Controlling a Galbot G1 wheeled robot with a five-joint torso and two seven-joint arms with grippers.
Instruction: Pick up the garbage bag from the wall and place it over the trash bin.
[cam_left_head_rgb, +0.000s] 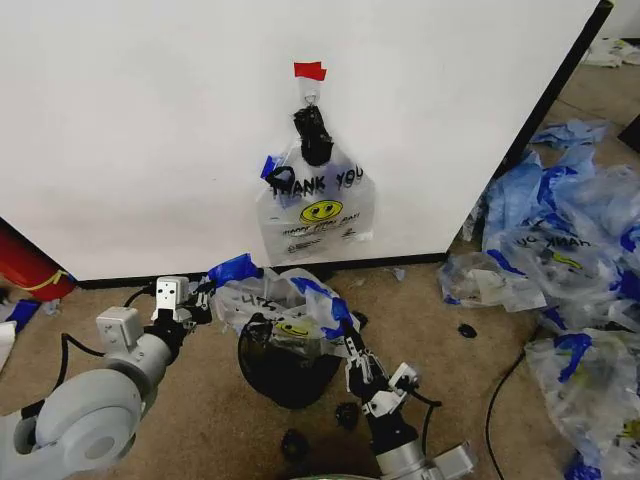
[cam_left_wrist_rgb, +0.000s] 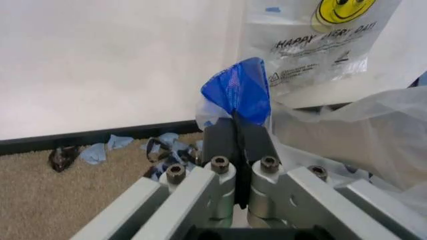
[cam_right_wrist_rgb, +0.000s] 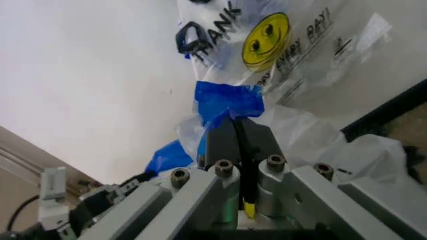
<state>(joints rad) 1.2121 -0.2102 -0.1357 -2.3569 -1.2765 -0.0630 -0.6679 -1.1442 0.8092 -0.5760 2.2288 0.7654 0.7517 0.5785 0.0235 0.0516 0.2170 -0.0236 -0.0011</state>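
Observation:
The garbage bag, see-through with blue handles and a yellow smiley, is stretched over the black wire-mesh trash bin on the carpet below the wall. My left gripper is shut on the bag's left blue handle, at the bin's left. At the bin's right rim my right gripper is shut on the other blue handle. The wrist views show each pair of black fingers pinched on blue plastic.
A flat bundle of like bags, tied with a black knot, hangs from the hook under red tape. A big heap of blue-and-clear bags covers the floor at right. Black scraps and a cable lie on the carpet. A red object sits at left.

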